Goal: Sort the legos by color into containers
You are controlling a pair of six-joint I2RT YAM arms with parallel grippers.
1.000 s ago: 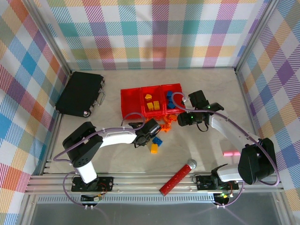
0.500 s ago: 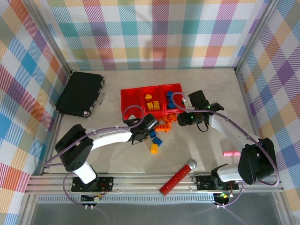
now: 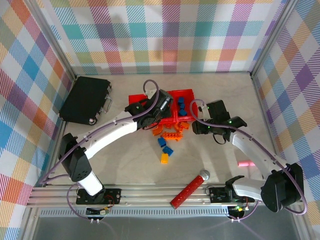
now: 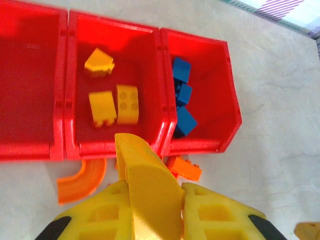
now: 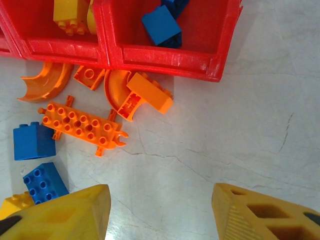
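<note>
Legos [image 3: 169, 132] are roughly half sorted, as I read it. The three red containers [image 4: 64, 90] sit in a row toward the back of the surface [image 5: 225, 130]. The middle container holds three yellow bricks [image 4: 127, 103]. The right one holds three blue bricks [image 4: 184, 93] (a fourth could be hiding underneath, I can't say). The left container [image 4: 30, 85] shows nothing inside where I can see it, and I take it that one is meant for orange.

My left fingers [image 4: 210, 210] hang at the near wall of the middle container and pinch a yellow lego [image 4: 142, 165] between them. The step in hand looks like a drop in with the other yellows. My right fingers [image 5: 65, 212] stand wide apart with only bare surface between them. They are poised just in front of the right container, gripping nothing.

What is left lies loose in front of the containers. Every orange piece is there: the long studded plate [image 5: 82, 127], two arches [image 5: 42, 82], an orange brick [image 5: 150, 95] and a small orange bit [image 5: 89, 76]. Nearer me are two loose blue bricks [image 5: 34, 141], and nearest of all one loose yellow brick [image 3: 164, 158]. That makes about eight pieces to go, plus the one in hand. The black case [image 3: 85, 100] and red cylinder [image 3: 190, 190] are no part of this job.
</note>
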